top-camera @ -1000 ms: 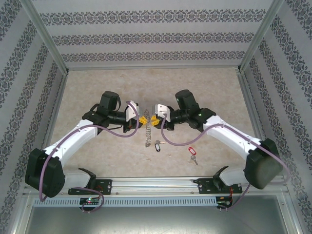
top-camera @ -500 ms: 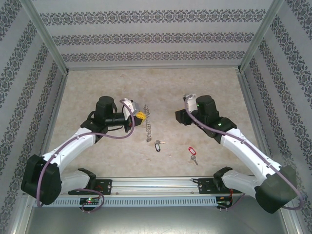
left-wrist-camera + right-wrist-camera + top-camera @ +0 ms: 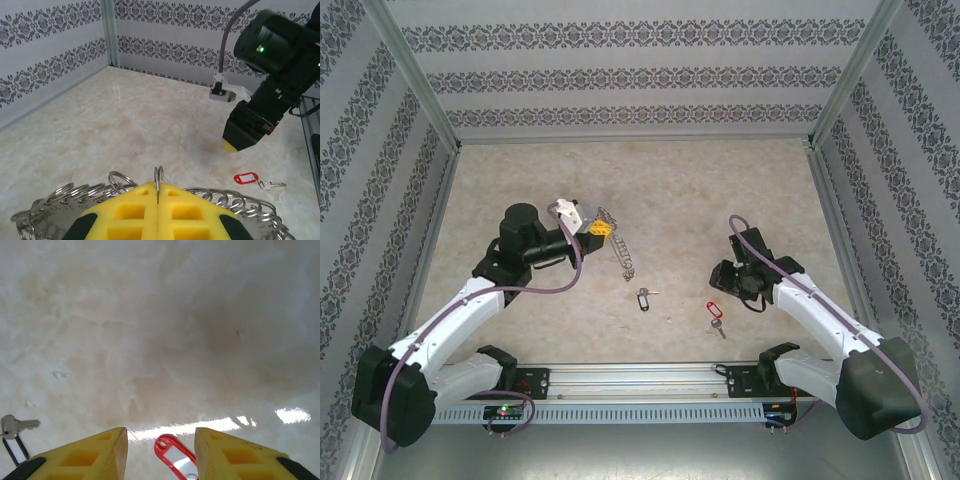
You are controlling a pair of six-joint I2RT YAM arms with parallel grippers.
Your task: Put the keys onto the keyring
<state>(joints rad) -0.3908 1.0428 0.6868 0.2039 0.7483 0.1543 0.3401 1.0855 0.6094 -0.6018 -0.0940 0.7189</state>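
Note:
My left gripper (image 3: 599, 229) (image 3: 158, 187) is shut on the keyring (image 3: 619, 248) (image 3: 220, 198), pinching one thin wire ring between its yellow pads. The rest of the ring chain spreads to both sides of the fingers, off the table. The red-tagged key (image 3: 715, 310) (image 3: 247, 178) (image 3: 172, 455) lies at the front right. My right gripper (image 3: 724, 281) (image 3: 160, 437) hovers open just above it, with the red tag between and below the fingertips and nothing held. The dark-tagged key (image 3: 642, 298) (image 3: 14, 429) lies on the table between the two arms.
The beige marbled table (image 3: 660, 180) is closed in by patterned walls and metal posts. A metal rail (image 3: 640, 378) runs along the near edge. The right arm's wrist (image 3: 272, 65) looms at the right of the left wrist view.
The right gripper left the keyring, swung right and toward the near edge to above the red-tagged key, and opened wider. The left arm rose a little, carrying the keyring.

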